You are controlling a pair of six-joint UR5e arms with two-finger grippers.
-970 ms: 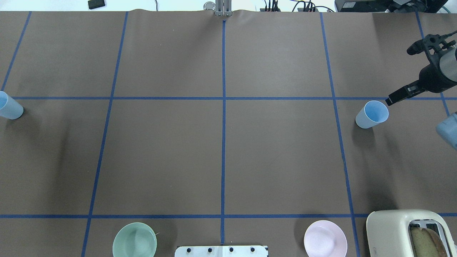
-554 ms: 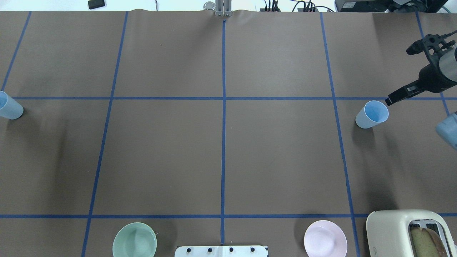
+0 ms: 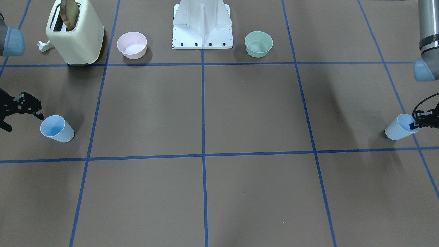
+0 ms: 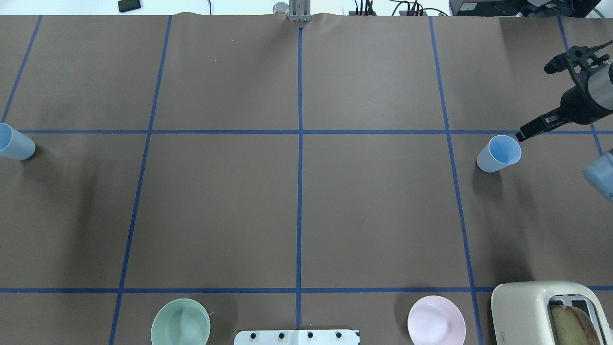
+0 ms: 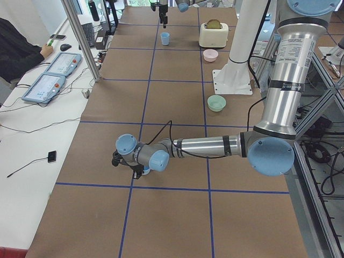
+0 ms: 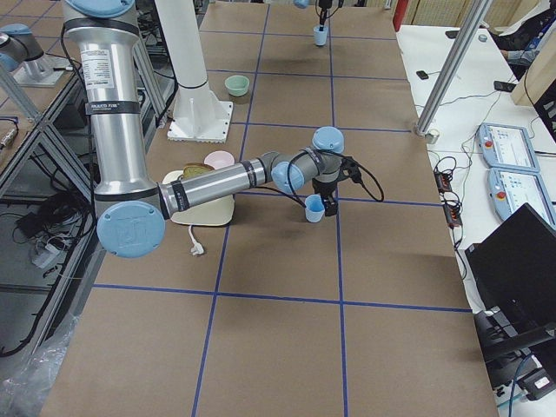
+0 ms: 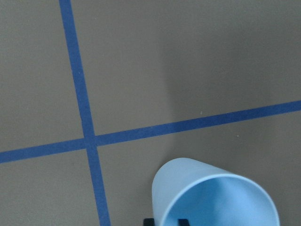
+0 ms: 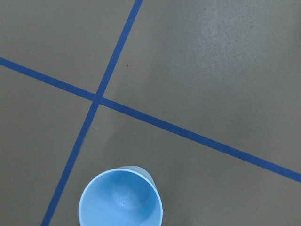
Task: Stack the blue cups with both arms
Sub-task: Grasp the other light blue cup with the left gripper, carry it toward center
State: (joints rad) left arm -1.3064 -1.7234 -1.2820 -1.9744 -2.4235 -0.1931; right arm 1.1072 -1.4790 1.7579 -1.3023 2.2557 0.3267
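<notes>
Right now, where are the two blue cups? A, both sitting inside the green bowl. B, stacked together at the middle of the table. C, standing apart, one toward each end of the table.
C: the left blue cup stands at the overhead view's left edge and the right blue cup stands far across on the right, each alone on the table.

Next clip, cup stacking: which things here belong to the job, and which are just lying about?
Job:
left cup
right cup
left claw
right claw

Lying about:
toaster
pink bowl
green bowl
white base
</notes>
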